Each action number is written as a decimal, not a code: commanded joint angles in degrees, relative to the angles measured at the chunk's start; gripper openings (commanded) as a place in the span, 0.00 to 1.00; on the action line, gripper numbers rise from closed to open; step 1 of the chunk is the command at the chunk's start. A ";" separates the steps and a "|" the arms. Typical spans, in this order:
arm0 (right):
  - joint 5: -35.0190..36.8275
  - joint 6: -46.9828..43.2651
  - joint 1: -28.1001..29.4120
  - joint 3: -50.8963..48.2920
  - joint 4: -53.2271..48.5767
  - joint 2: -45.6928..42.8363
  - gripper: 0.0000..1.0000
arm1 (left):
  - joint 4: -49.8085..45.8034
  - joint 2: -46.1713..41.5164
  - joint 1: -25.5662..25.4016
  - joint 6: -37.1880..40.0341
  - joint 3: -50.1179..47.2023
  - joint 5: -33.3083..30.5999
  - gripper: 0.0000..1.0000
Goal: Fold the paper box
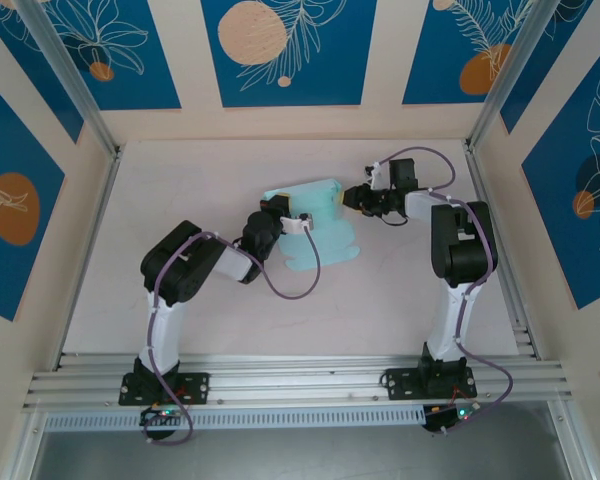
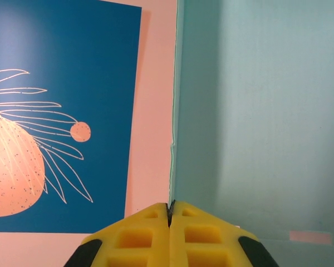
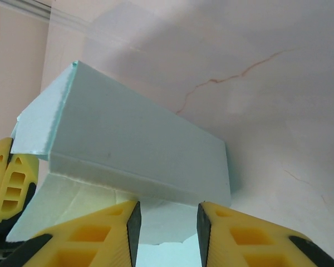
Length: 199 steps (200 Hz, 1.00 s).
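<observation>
paper box (image 1: 320,196) partly folded, left hand (image 2: 170,208) clamped on its edge, right hand (image 3: 167,216) fingers apart.

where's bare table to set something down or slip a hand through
Bare table lies left of the left arm, along the near strip between it and the right arm, and beyond the paper box. It is crowded mid-table, with the left gripper and right gripper at the box.

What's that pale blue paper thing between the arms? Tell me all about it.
The paper box is thin pale-blue card, half folded: one long wall stands up along a crease, other flaps lie flat on the table. The left gripper is pinched shut on one edge; the right gripper, fingers parted, sits at the opposite side.
</observation>
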 commanded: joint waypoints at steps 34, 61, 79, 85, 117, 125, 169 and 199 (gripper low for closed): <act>0.73 -3.31 2.09 1.49 0.08 -0.31 0.41 | -0.07 1.15 -0.71 -0.48 0.87 0.79 0.00; 1.73 -4.10 3.09 1.83 0.08 0.08 0.42 | -0.44 0.92 -0.62 -1.54 0.82 1.15 0.00; 3.49 -4.86 3.75 2.01 0.05 0.08 0.42 | -0.86 0.95 -0.62 -1.58 0.91 1.46 0.00; 4.07 -5.28 4.03 2.24 0.05 0.02 0.42 | -0.97 1.01 -0.59 -1.59 0.91 1.57 0.00; 9.32 -7.63 5.72 2.43 0.95 0.16 0.42 | -1.75 0.62 -0.52 -2.22 0.79 2.41 0.00; 10.66 -8.40 6.11 2.40 1.31 0.16 0.42 | -2.15 0.29 -0.36 -2.85 0.82 2.83 0.00; 14.54 -11.02 7.53 2.96 2.42 0.75 0.44 | -5.47 -1.73 0.39 -5.88 0.47 5.51 0.00; 16.09 -11.66 7.54 5.04 1.22 1.68 0.47 | -8.64 -2.53 0.88 -7.64 0.81 7.13 0.00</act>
